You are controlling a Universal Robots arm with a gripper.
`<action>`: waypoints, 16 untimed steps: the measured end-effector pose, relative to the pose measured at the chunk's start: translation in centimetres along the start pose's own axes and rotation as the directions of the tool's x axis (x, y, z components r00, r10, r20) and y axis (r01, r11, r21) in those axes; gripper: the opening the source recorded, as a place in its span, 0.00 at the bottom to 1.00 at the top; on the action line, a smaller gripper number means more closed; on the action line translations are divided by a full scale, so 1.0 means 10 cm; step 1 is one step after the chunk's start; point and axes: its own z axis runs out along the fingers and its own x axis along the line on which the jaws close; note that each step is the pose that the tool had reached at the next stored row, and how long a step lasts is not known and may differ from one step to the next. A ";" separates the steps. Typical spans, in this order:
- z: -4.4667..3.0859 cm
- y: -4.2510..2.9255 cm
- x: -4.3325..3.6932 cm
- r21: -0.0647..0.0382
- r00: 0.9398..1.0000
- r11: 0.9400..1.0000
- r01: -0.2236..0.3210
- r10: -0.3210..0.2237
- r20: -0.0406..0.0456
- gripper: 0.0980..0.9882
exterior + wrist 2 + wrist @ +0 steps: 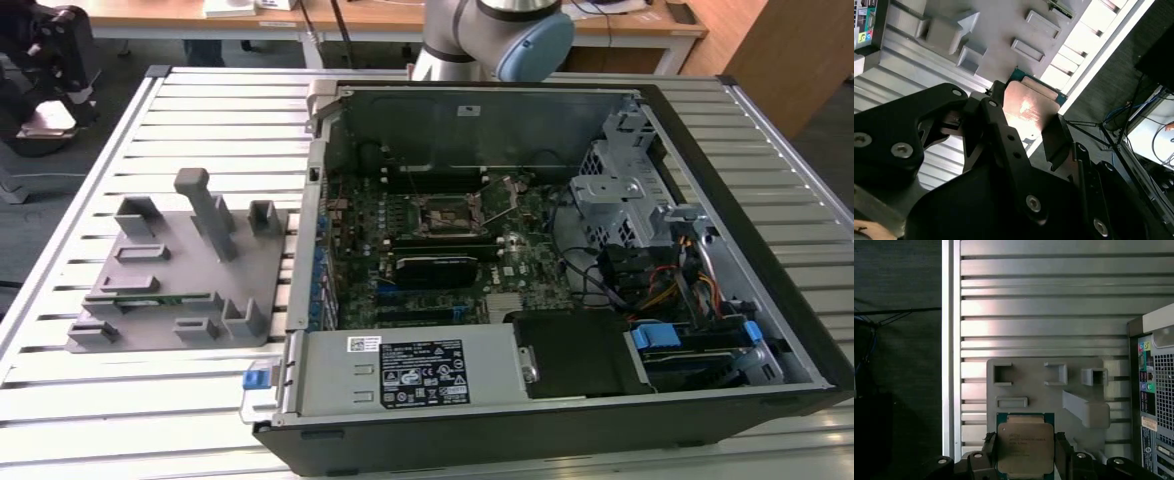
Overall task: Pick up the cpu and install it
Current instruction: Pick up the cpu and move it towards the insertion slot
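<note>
- Cpu (1025,447) sits right between my fingers (989,452), one on each of two opposite edges, touching both sides.
- In both wrist views it's up off the grey fixture (1039,390), w/ the fixture plate & the slatted metal table (1054,305) behind it.
- Second wrist view: same grip from the other side. Cpu (1030,107) is wedged between the dark finger pads (1054,142), its flat face tilted toward the light.
- Look of it: small flat square, pale silver-grey metal lid w/ rounded corners, thin green board rim showing round the lid. Faint print on top. In the second wrist view glare gives the lid a warm pinkish sheen.
- My gripper (1025,440): fingers closed in to about the cpu's width, no gap I can see at either edge. Holding the cpu, touching nothing else.
- Fixture in the exterior view (160,320) sits on the table (134,400) toward that view's left. It has several upright posts & pockets, w/ a thin green stick (147,297) lying in one slot.
- Open pc case (481,115) lies just beside the fixture, on the exterior view's right, green board inside. Its square metal-framed socket (451,212) is near the middle of the board.
- Case's rear panel (1154,390) shows at the edge of the first wrist view, beside the fixture.
</note>
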 end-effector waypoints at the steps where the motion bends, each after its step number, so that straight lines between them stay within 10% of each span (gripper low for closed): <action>1: 0.000 0.002 -0.033 0.000 1.000 1.000 0.000 0.000 0.000 0.50; 16: 0.002 0.033 -0.540 0.000 1.000 1.000 0.000 0.000 0.000 0.50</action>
